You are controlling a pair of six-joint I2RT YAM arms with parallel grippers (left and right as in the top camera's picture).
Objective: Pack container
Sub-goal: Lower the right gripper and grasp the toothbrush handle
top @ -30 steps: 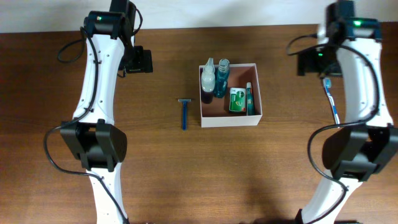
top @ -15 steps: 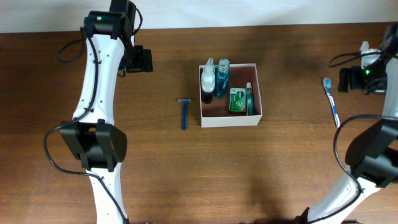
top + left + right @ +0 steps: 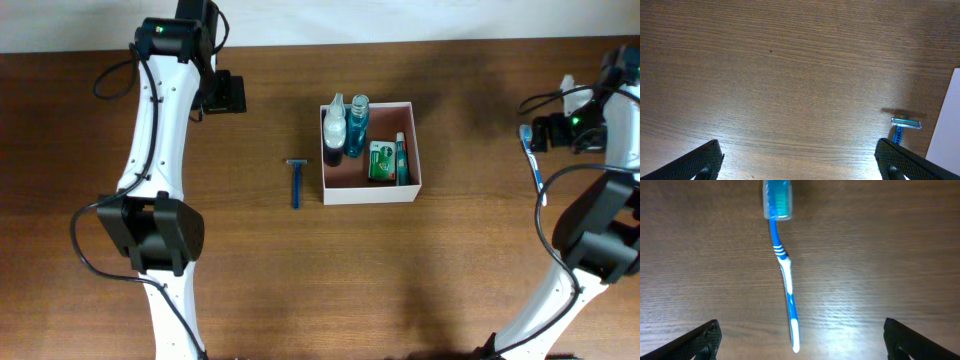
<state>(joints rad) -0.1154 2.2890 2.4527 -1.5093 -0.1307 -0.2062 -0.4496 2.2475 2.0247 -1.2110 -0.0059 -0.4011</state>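
The container (image 3: pixel 370 193), a square white-walled box with a pinkish-brown inside, stands at the table's middle. It holds a spray bottle (image 3: pixel 335 125), a blue bottle (image 3: pixel 358 125), a green packet (image 3: pixel 380 160) and a tube (image 3: pixel 401 158). A blue razor (image 3: pixel 296 183) lies just left of it and shows in the left wrist view (image 3: pixel 902 127). A blue toothbrush (image 3: pixel 535 165) lies at the far right. My right gripper (image 3: pixel 550 132) is open above it, with the handle end between the fingers in the right wrist view (image 3: pixel 800 329). My left gripper (image 3: pixel 225 95) is open and empty over bare wood (image 3: pixel 797 150).
The container's white wall (image 3: pixel 947 130) shows at the right edge of the left wrist view. The toothbrush (image 3: pixel 782 265) lies with its capped head far from the right fingers. Both arm bases stand along the table's front edge.
My right arm swung out to the right edge, then its gripper came back left over the toothbrush handle. The left arm and all objects have not moved.
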